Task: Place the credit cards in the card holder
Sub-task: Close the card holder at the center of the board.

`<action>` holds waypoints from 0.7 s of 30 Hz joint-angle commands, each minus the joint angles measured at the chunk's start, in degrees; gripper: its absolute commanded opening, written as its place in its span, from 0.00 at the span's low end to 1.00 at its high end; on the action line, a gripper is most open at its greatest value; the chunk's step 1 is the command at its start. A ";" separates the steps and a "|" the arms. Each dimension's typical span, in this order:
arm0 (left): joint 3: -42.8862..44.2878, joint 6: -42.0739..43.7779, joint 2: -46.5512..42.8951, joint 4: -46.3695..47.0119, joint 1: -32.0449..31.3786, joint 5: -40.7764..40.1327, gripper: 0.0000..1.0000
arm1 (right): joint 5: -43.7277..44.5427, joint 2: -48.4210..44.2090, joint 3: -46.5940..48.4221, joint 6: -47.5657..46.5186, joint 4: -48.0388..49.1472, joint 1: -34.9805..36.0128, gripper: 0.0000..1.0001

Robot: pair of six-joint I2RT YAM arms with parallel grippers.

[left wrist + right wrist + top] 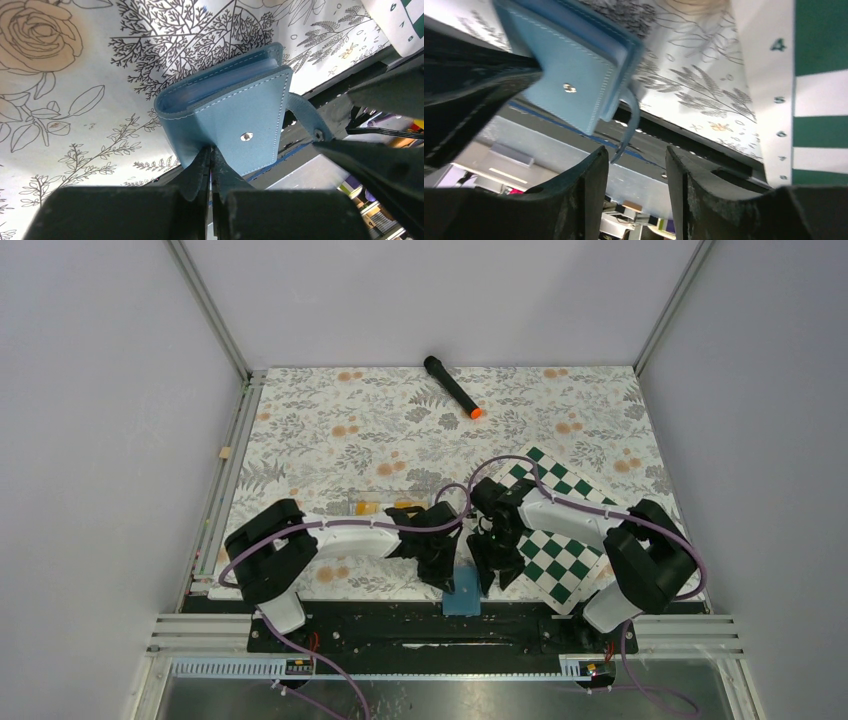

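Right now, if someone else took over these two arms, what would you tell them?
Left hand: shut on the cover of the card holder, at the near edge of the table.
Right hand: open, holding nothing, close to the holder's snap tab.
Credit cards: two on the table, farther out than the left hand.
Done: holder gripped.
Left: open it, fetch the cards, slide them in.
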 commanded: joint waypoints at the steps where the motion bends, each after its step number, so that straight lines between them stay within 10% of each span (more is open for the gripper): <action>1: 0.94 0.96 4.74 -1.57 -0.60 -7.46 0.00 | -7.82 -1.64 -1.15 3.39 5.82 -0.27 0.52; 21: -3.80 -2.27 -6.21 7.64 -1.93 -8.13 0.15 | -17.58 -3.42 -5.09 9.56 17.94 -4.82 0.37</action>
